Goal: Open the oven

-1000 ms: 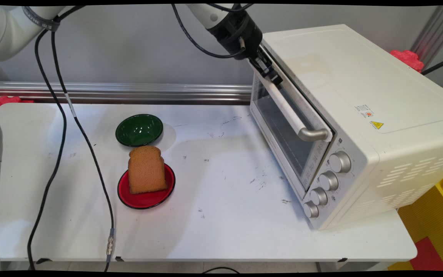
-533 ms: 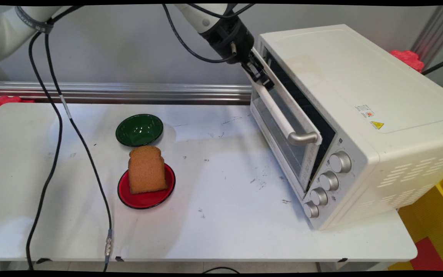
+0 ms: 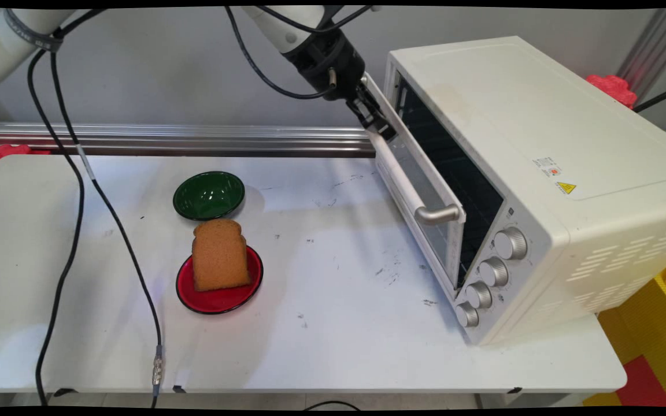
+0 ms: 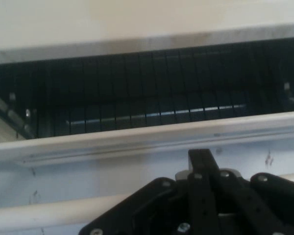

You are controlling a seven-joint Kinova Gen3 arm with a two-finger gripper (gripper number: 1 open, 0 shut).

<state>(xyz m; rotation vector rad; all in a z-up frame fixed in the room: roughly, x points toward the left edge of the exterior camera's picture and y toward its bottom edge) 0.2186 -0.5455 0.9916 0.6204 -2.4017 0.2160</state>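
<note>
Gripper [image 3: 380, 128] clamped on far end of door handle [image 3: 405, 180], up at top-left corner of toaster oven [image 3: 535, 173]; fingers closed around the white bar, wrist coming in from upper left. Door [image 3: 422, 199] hinged at bottom, tilted partway open, top edge well clear of oven body, dark cavity showing behind. Hand view: black linkage [image 4: 206, 205] at bottom edge, white handle bar [image 4: 49, 211] running across just beside it, door's top edge [image 4: 147, 139] above that, wire rack [image 4: 137, 110] inside dark cavity beyond. Four knobs [image 3: 492, 271] in a column on oven's right front panel. On table [image 3: 339, 323], well apart from oven: red plate [image 3: 220, 296] with bread slice [image 3: 219, 254] lying on it, green bowl [image 3: 209, 195] just behind plate. Black cables [image 3: 78, 190] hanging at left
</note>
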